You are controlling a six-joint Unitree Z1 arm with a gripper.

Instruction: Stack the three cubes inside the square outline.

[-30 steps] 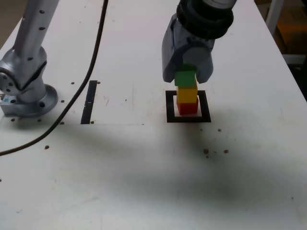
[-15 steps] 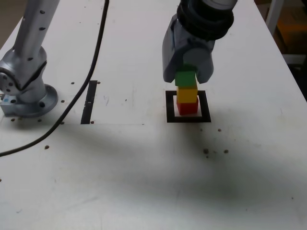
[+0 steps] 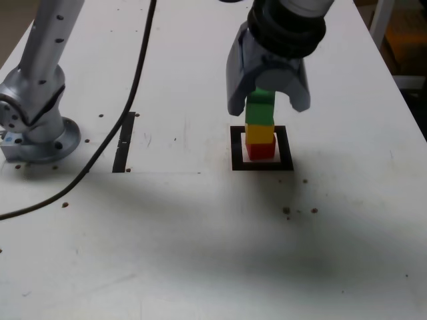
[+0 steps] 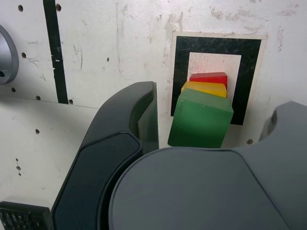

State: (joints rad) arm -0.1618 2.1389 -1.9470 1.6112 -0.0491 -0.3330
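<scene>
The tool (image 3: 269, 100) is hanging over the stack with its jaws spread wide, one on each side of the green cube (image 3: 259, 111) and no longer pressing on it; in the wrist view a clear gap is showing between the dark jaw and the cube's side. A second ago the jaws were closing tight against the green cube; now they are standing apart, and the cube is resting on the stack alone.

Directly beneath the tool, the green cube (image 4: 200, 120) is sitting on the yellow cube (image 3: 259, 133), which is sitting on the red cube (image 3: 261, 151). All three are small, solid-coloured blocks of equal size, stacked nearly flush, with the green one looking slightly offset. The stack is standing inside the square outline (image 3: 237, 148), a black tape border with a white centre (image 4: 200, 61).

Farther from the tool, on the white counter (image 3: 200, 227), a straight black tape strip (image 3: 124, 142) is lying, a black cable (image 3: 130, 87) is crossing it, and the arm's grey base (image 3: 37, 127) is standing at the exterior view's left.
</scene>
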